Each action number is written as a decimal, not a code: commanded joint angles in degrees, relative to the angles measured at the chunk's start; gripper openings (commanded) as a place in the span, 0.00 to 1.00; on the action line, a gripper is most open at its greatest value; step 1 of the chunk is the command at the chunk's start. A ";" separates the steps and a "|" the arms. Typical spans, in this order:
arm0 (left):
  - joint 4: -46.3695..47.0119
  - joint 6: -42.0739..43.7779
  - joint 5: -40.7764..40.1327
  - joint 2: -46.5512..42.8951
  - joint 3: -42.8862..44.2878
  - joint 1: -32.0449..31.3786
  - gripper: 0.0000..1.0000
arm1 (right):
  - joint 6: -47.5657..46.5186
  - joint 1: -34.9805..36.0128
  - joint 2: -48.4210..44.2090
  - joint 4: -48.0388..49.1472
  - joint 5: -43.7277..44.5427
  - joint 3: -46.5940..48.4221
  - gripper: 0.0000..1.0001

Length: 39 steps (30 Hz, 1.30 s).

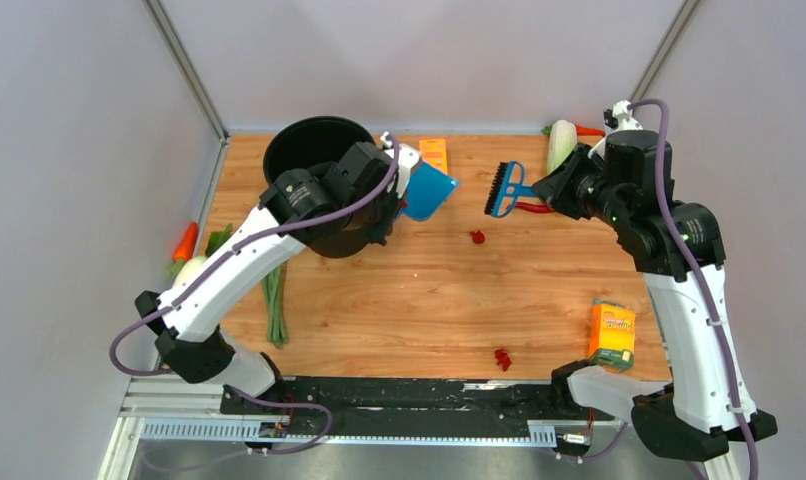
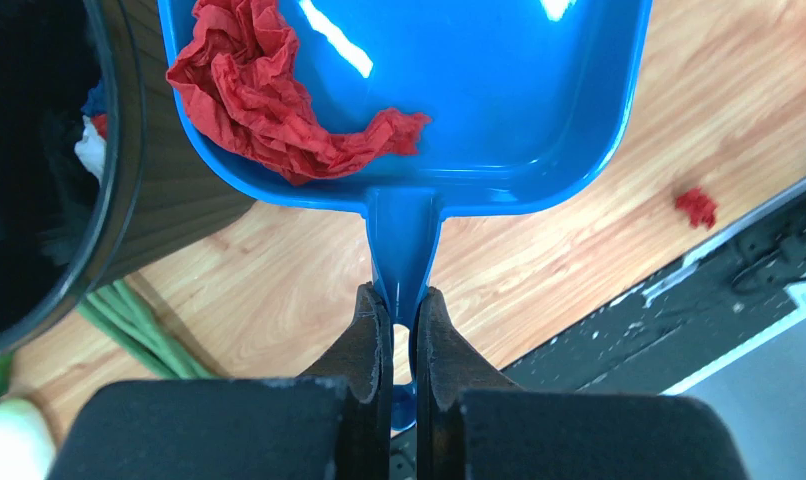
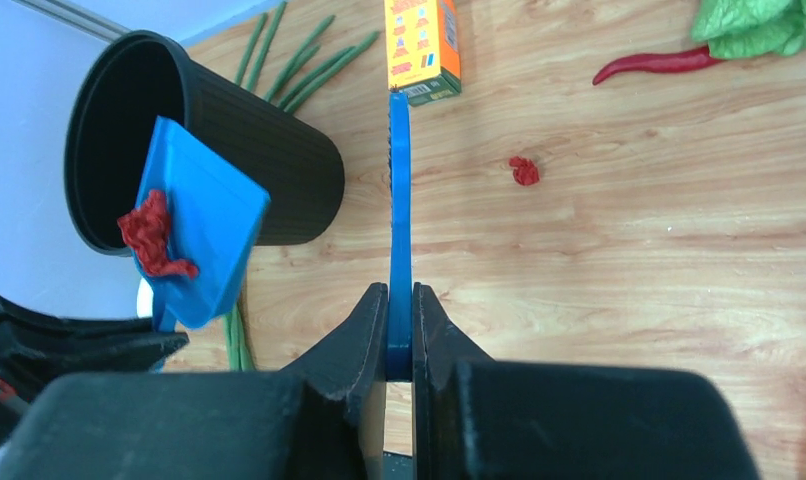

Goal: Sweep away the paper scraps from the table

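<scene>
My left gripper is shut on the handle of the blue dustpan, held tilted beside the rim of the black bin. A crumpled red paper wad lies in the pan's corner nearest the bin. My right gripper is shut on the handle of the blue brush, held above the table. In the top view the dustpan and brush are at the back middle. One red paper scrap lies mid-table, and another lies near the front rail.
An orange box lies at the back. A white vegetable and a red chili are at the back right. An orange sponge pack is at the front right. Green beans and a carrot lie at the left.
</scene>
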 commanded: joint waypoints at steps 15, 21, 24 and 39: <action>19.77 -19.83 33.23 -1.91 -4.30 26.96 0.00 | 0.69 -0.13 0.02 1.02 -3.19 -2.29 0.00; 25.67 -23.18 38.68 -3.50 -11.42 32.77 0.00 | -0.63 -0.13 0.91 0.94 -3.36 -1.06 0.00; 30.06 -25.38 41.58 -4.73 -13.62 34.09 0.00 | -0.72 -0.13 1.17 1.02 -3.63 -1.50 0.00; 59.05 -47.17 54.68 -11.49 -30.06 43.67 0.00 | -1.33 -0.31 0.20 0.85 -1.61 -1.32 0.00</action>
